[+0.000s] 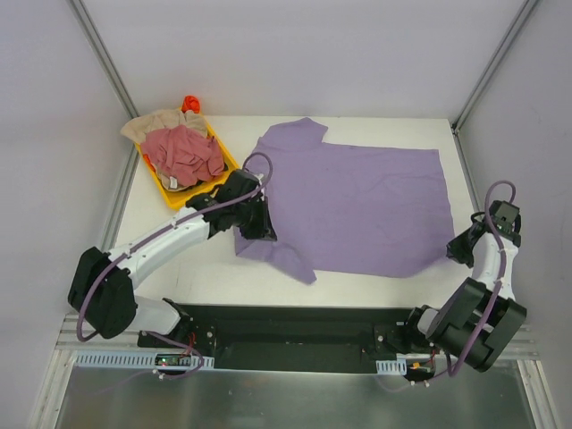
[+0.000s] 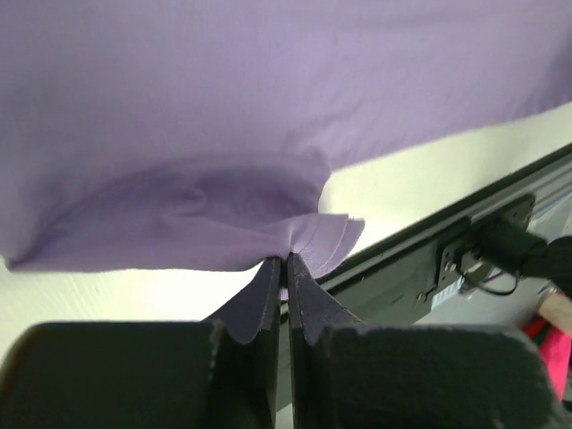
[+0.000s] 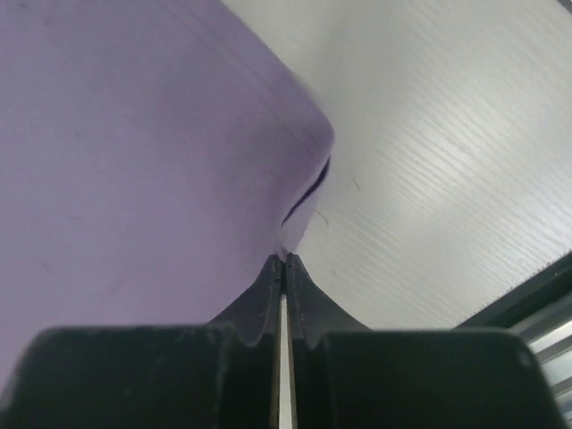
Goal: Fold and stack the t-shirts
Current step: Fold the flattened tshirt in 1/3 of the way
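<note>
The lavender-purple t-shirt (image 1: 357,206) lies spread flat on the white table, neck end to the left. My left gripper (image 1: 265,232) is shut on its cloth at the near left edge by the sleeve; the left wrist view shows the pinched fold (image 2: 304,237) at my fingertips. My right gripper (image 1: 456,250) is shut on the shirt's near right hem corner (image 3: 295,206). The dusty pink-red t-shirt (image 1: 186,152) lies crumpled on the beige t-shirt (image 1: 154,123) in the yellow tray.
The yellow tray (image 1: 225,157) sits at the table's far left, with something orange-red (image 1: 190,103) behind it. The black base rail (image 1: 295,326) runs along the near edge. Walls and frame posts close in the table's sides.
</note>
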